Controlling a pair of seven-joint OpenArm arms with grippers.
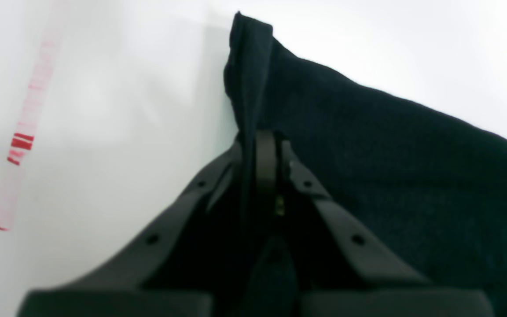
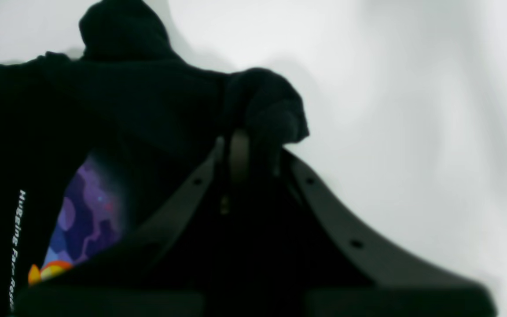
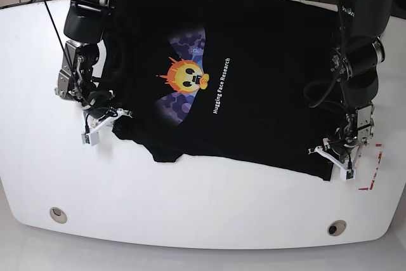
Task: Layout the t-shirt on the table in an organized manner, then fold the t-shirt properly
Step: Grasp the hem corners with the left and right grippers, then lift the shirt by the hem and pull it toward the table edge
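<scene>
1. In the base view one white table (image 3: 190, 211) fills the frame, bearing one black t-shirt (image 3: 266, 74) spread print-up across its far half.
2. At the left edge of that view stands the right arm, one of two. Its gripper (image 3: 113, 120) sits low at the shirt's near-left corner.
3. The right wrist view shows the right gripper (image 2: 253, 147) clamped together on a bunched lump of black cloth, which bulges out past the tips. Purple hexagons, a sliver of orange and yellow, and white lettering show at the lower left of that view.
4. One grommet hole (image 3: 58, 214) lies near the table's front left edge.
5. The print (image 3: 188, 77) holds one yellow face ringed by orange flames over purple hexagons, with one line of white text reading "Hugging Face Research" running beside it.
6. The shirt's near hem runs wavy and uneven between the two grippers, with a small fold hanging toward the front left.
7. A second grommet hole (image 3: 336, 227) lies near the front right edge, making two in all.
8. The left gripper (image 3: 337, 157) sits at the shirt's near-right corner. In the left wrist view the left gripper (image 1: 262, 145) is closed on a folded ridge of the cloth, which stands up beyond the tips.
9. One red-and-white tape mark (image 3: 373, 169) lies just right of that gripper, on bare table.
</scene>
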